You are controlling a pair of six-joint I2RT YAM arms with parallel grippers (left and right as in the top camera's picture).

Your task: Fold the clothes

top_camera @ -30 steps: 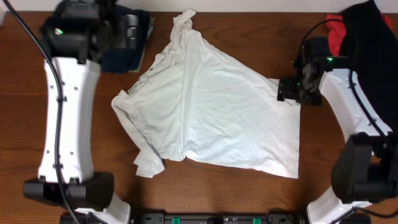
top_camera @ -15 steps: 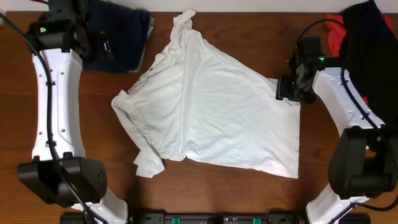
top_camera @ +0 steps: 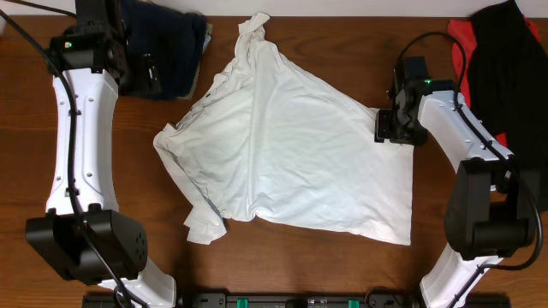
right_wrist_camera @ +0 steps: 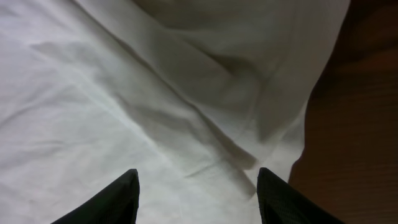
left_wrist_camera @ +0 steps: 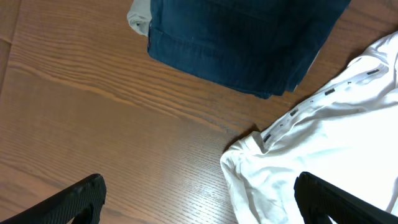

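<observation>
The clothes are chiefly a white T-shirt [top_camera: 291, 150], lying crumpled and spread across the middle of the wooden table. My right gripper [top_camera: 385, 128] sits low over its right edge. In the right wrist view the right gripper [right_wrist_camera: 196, 202] has its jaws apart, with white cloth [right_wrist_camera: 155, 93] lying flat between them. My left gripper [top_camera: 152, 75] hovers at the back left, by a folded navy garment [top_camera: 180, 47]. The left wrist view shows the left gripper [left_wrist_camera: 199, 205] wide open above bare wood, the navy garment [left_wrist_camera: 242, 43] ahead of it and the shirt's edge [left_wrist_camera: 323, 137] to its right.
A red garment [top_camera: 462, 38] and a black one [top_camera: 505, 64] lie piled at the back right corner, behind the right arm. A pale scrap [left_wrist_camera: 140, 15] pokes out beside the navy garment. Bare wood [top_camera: 291, 257] shows in front of the shirt.
The left arm has drawn back to the left, its gripper now at the navy garment's near edge. The right gripper has shifted slightly left onto the shirt's edge and its jaws have narrowed.
</observation>
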